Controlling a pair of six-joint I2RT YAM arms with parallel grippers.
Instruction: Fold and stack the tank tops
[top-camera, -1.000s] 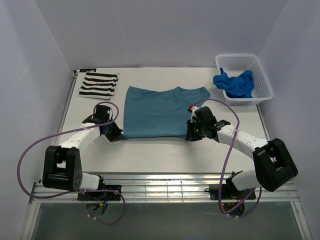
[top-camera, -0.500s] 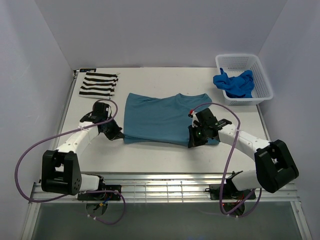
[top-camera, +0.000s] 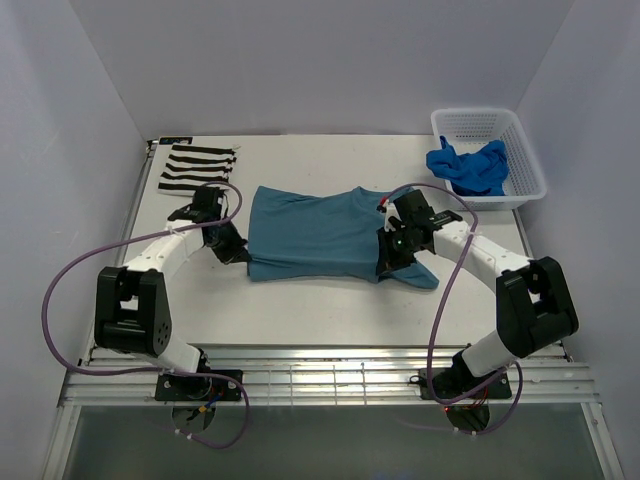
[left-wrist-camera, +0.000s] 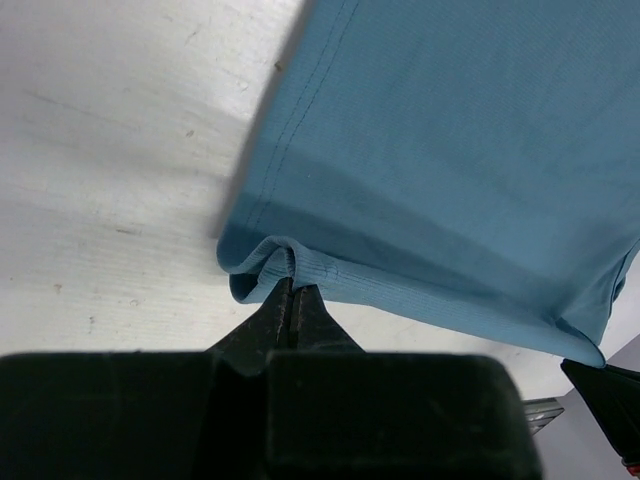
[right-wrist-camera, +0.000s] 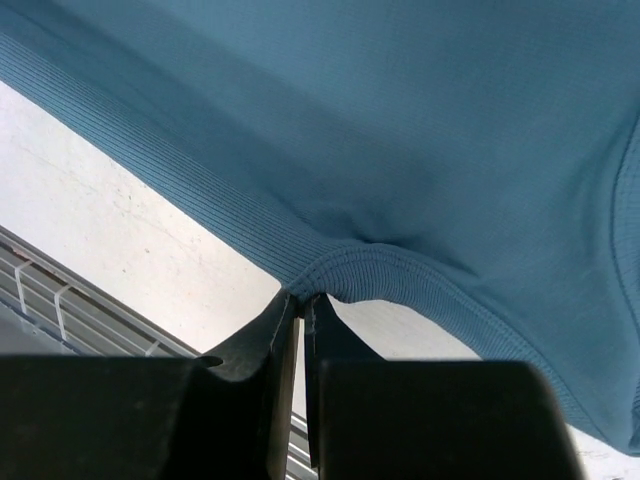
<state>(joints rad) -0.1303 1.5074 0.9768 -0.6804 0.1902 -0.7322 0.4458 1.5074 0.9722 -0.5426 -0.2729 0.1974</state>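
The muted teal-blue tank top (top-camera: 320, 235) lies mid-table, its near edge lifted off the surface. My left gripper (top-camera: 243, 256) is shut on its near-left corner, pinching a fold of the hem (left-wrist-camera: 285, 262). My right gripper (top-camera: 388, 266) is shut on the ribbed hem (right-wrist-camera: 345, 268) at the near-right. The black-and-white striped tank top (top-camera: 195, 168) lies folded at the far left. The bright royal blue tank top (top-camera: 468, 166) is bunched in the white basket (top-camera: 520, 140).
The basket stands at the far right corner. The table's metal front rail (top-camera: 320, 375) runs along the near edge, with purple cables looping from both arms.
Both grippers have carried the teal top's near edge away from the front rail toward the far side, shortening the visible cloth. Striped top and basket have not moved.
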